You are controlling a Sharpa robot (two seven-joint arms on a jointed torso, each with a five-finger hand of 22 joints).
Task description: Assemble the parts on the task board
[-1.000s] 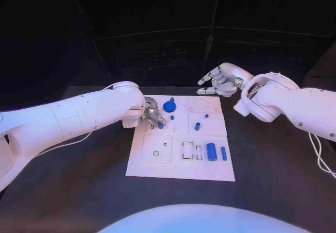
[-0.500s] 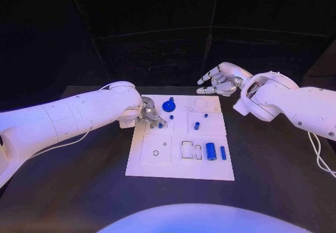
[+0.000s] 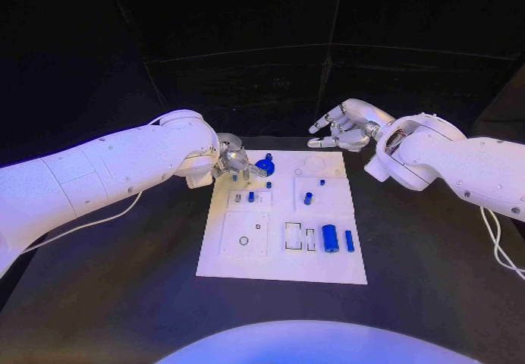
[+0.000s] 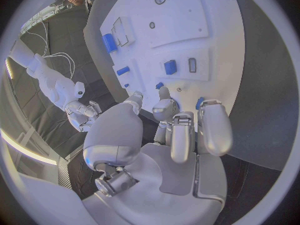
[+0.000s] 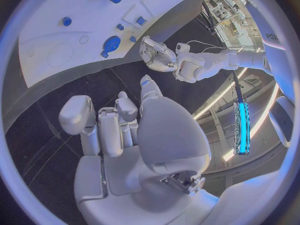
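Both hands hang near the far end of the task board (image 3: 282, 250). Left hand (image 3: 233, 163) sits above the board's far left corner, its fingers (image 4: 180, 135) curled loosely inward; whether anything is pinched between them cannot be told, since the left wrist view shows only a sliver of blue beside one fingertip. Just beside this hand, toward the board's middle, stands the round blue knob part (image 3: 264, 164), nearly touching the fingertips in the head view. A little nearer the robot lies a small blue peg (image 3: 250, 196) in the left-hand panel, and further right a second short blue peg (image 3: 307, 198) with a tiny blue piece (image 3: 323, 181) beyond it. Right hand (image 3: 347, 126) is off the board, raised above the dark table (image 3: 121, 303) past the far right corner, fingers apart and lightly bent, holding nothing; the right wrist view shows its palm facing the board from a distance, well apart from every part. At the near end of the board a fat blue cylinder (image 3: 329, 237) lies beside a thin blue pin (image 3: 349, 240), both well apart from either hand.
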